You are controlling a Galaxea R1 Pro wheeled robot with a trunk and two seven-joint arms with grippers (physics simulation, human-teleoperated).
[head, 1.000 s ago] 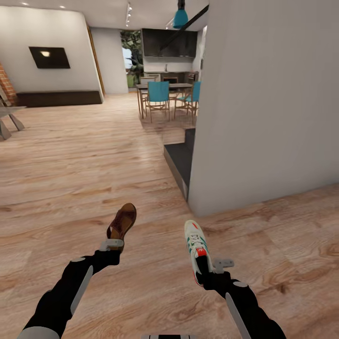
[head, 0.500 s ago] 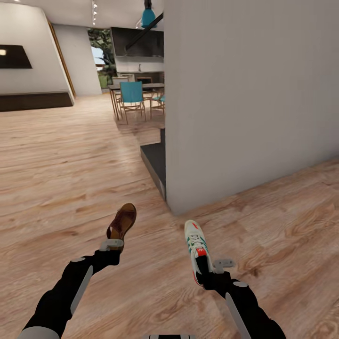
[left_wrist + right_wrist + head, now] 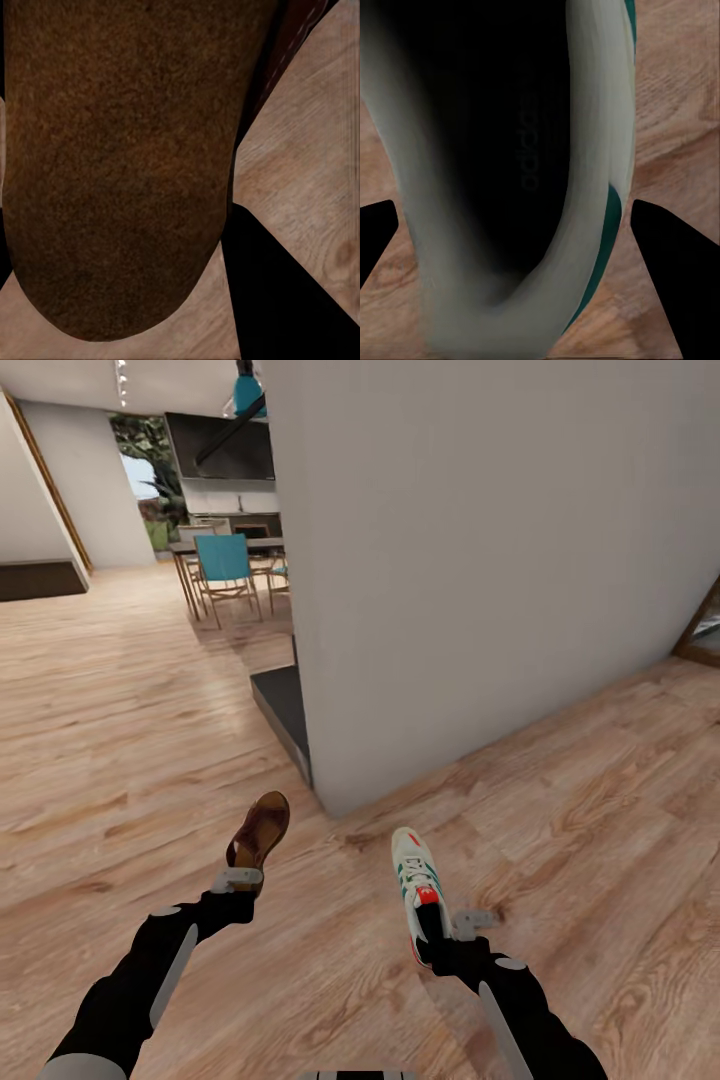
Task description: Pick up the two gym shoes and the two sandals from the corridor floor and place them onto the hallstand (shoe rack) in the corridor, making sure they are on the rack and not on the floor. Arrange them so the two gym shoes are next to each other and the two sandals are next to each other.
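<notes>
Left gripper (image 3: pixel 243 872) clamps the sandal (image 3: pixel 260 830), right gripper (image 3: pixel 437 938) clamps the sneaker (image 3: pixel 414 875), both toes pointing far; no rack nearby.

Corridor floor (image 3: pixel 600 810): light brown wood-plank laminate, visible grain, running past a grey wall corner. Directly on it: a dark low plinth (image 3: pixel 280 705) against the wall; farther off, a dining table (image 3: pixel 215 550) and teal chairs (image 3: pixel 225 565).

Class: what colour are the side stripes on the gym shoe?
Green, on the white gym shoe, clearest in the head view.
</notes>
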